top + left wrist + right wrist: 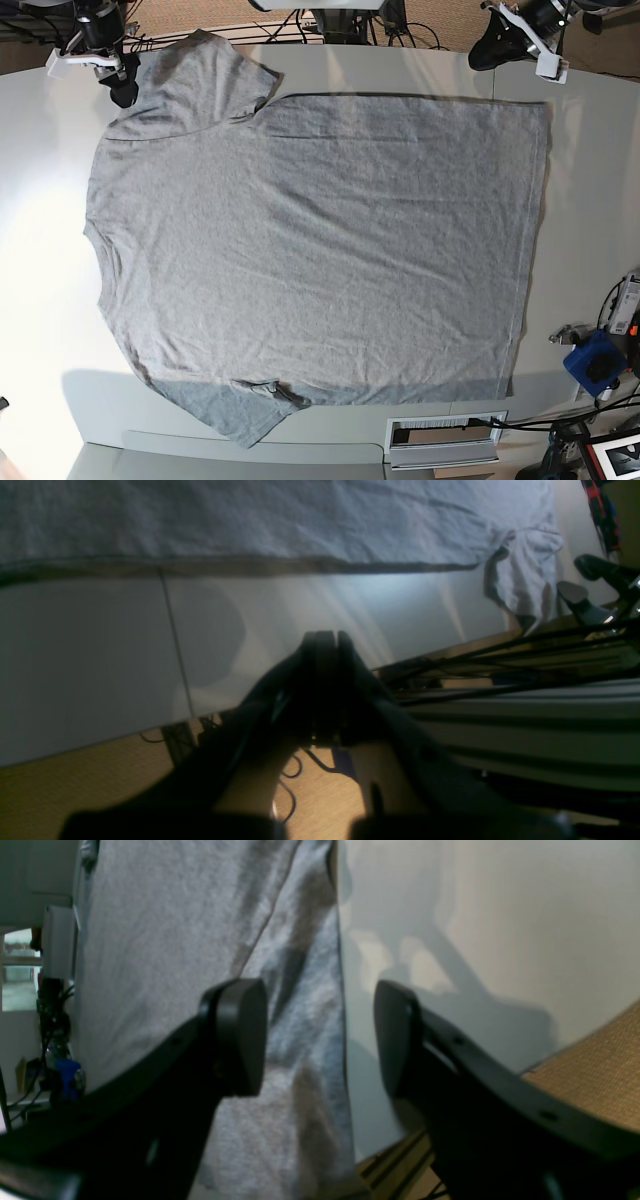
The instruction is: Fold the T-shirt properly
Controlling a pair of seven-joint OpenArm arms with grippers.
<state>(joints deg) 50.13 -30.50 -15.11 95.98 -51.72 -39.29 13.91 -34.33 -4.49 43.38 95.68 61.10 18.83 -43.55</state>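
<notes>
- Here, right gripper (320,1035) spread wide, holding nothing, hovering over the sleeve edge at the far left of the white table (40,250).
- Left gripper (327,640) clenched tight, empty, off the far right corner, apart from the cloth.
- T-shirt (320,250) spread flat mid-table, plain grey side up, collar left, hem right, lightly creased.

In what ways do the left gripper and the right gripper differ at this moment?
The left gripper is shut, its jaws pressed together; the right gripper is open with a wide gap. The left gripper hangs over bare table, clear of the T-shirt; the right gripper sits at the shirt's sleeve edge. Both are black and hold nothing.
</notes>
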